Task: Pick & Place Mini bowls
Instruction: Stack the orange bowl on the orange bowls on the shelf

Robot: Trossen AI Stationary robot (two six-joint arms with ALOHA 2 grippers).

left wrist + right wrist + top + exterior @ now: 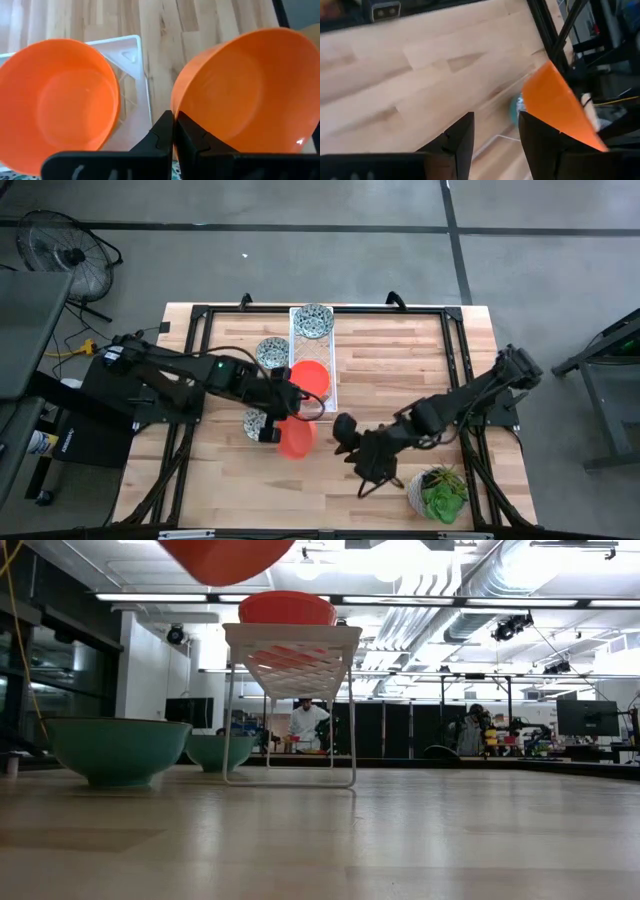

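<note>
My left gripper [278, 418] is shut on an orange mini bowl [297, 438], held in the air just near of the white lattice tray [326, 340]. The tray holds a patterned bowl [313, 321] at its far end and a second orange bowl [311, 377] at its near end. One patterned bowl [272, 353] sits on the table left of the tray. Another [254, 423] shows beside my left gripper. My right gripper [345, 435] hovers open to the right of the held bowl, with nothing between its fingers [462, 137]. My left gripper pinches the orange bowl's rim [176, 109] between its two shut fingers, at the side nearest the wrist. The fingers slant down from the table's left. The bowl hangs tilted with its opening toward the wrist, lifted clear of the table [225, 555].
A pale pot with a green plant [440, 492] stands near the table's front right corner, close in front of my right arm. The tray stands on thin legs [352, 730] above the tabletop. Bare wood lies to the right of the tray.
</note>
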